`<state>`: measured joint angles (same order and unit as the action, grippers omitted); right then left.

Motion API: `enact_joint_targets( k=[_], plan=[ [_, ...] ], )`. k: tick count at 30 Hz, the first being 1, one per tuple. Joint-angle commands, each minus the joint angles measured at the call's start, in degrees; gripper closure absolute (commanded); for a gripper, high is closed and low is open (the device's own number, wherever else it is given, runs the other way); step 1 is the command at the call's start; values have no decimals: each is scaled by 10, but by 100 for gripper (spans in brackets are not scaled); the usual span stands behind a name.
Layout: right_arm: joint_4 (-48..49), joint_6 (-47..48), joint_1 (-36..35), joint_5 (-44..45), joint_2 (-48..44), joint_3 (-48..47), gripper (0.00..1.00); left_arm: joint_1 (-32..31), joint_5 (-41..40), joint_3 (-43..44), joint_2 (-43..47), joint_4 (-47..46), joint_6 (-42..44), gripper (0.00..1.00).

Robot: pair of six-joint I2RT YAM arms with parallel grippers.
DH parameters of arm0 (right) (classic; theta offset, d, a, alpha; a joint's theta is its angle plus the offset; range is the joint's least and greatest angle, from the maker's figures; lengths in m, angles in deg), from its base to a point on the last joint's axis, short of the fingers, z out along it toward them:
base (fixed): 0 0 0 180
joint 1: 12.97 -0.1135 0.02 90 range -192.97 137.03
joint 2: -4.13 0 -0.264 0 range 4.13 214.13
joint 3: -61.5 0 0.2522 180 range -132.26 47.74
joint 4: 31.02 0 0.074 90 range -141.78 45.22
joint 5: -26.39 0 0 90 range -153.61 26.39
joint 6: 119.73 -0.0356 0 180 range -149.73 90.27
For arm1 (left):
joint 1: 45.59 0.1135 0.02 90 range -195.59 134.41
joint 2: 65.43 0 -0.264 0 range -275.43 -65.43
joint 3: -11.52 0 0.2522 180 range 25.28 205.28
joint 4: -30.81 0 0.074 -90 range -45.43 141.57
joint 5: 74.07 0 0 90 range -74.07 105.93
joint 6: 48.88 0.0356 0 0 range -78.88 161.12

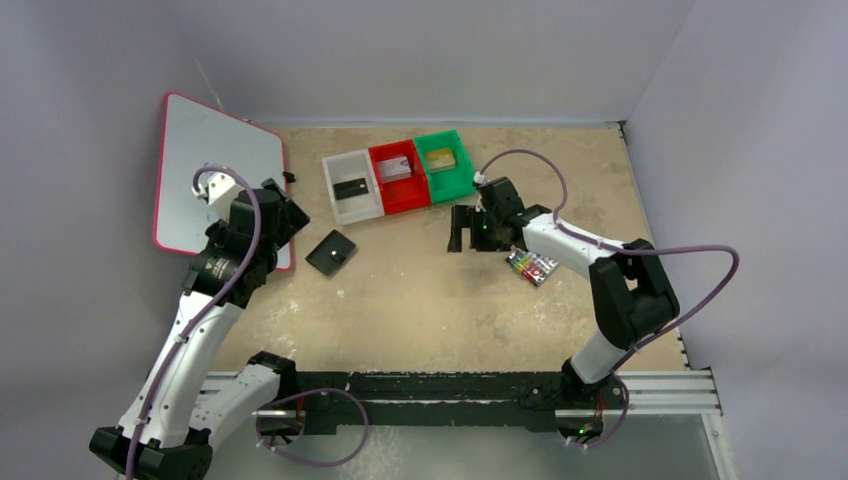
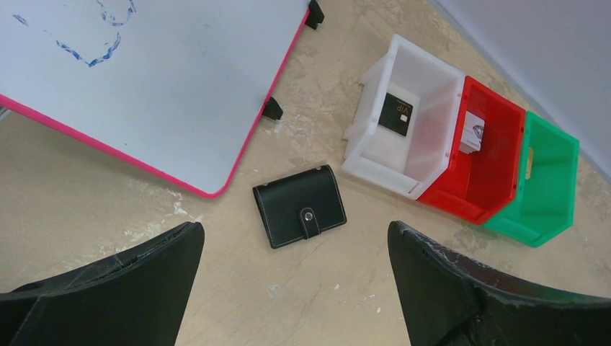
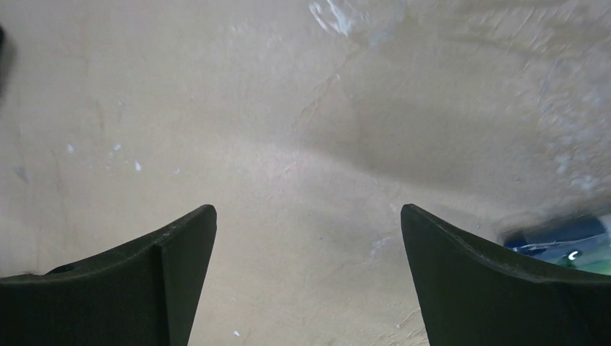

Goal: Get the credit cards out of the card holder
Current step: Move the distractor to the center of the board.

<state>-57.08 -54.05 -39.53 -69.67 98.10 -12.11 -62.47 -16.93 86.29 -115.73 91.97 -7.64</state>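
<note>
My left pincer [image 2: 294, 231] and right pincer [image 3: 308, 213] gape empty; the card holder [image 2: 299, 205] lies shut before my left, credit cards [image 2: 398, 114] in bins [image 2: 375, 155] beyond.

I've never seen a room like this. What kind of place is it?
Likely a robot lab workbench: two robot arms bolted to a tan table, plain grey walls, and coloured bins for practice.

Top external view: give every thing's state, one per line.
Small black bifold card holder: closed, strap snapped, on table.
Thin black card: in white plastic bin.
Silver-grey card: in red plastic bin.
Gold-tan card: in green plastic bin.
Left gripper: open, empty.
Right gripper: open, empty.
</note>
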Motion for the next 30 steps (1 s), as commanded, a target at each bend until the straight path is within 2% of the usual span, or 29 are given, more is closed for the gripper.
enact_joint_targets(
  k=[1, 3, 8, 14, 21, 24, 28, 30],
  plan=[
    [-22, -51, -2, 66, 10, 27, 0, 4, 4, 1, 2, -21, 16, 0],
    [-36, -76, -2, 84, 10, 35, 0, 4, 2, -1, 4, -21, 17, 0],
    [-73, -132, 12, 207, 16, 40, 0, 4, 2, 0, 4, -15, 21, 0],
    [-62, -161, 106, 215, -4, 89, 0, 4, -1, -1, 5, -8, 26, 0],
    [-93, -176, 136, 262, -45, 80, 0, 4, 4, -8, -1, -11, 31, 0],
    [-92, -171, 135, 256, -75, 70, 0, 4, 11, -14, -3, -14, 35, 0],
    [23, -93, 130, 112, -127, 87, 0, 4, 38, -30, -13, -31, 41, 0],
    [49, -95, 130, 105, -132, 93, 0, 4, 46, -31, -22, -30, 41, 0]
  ],
)
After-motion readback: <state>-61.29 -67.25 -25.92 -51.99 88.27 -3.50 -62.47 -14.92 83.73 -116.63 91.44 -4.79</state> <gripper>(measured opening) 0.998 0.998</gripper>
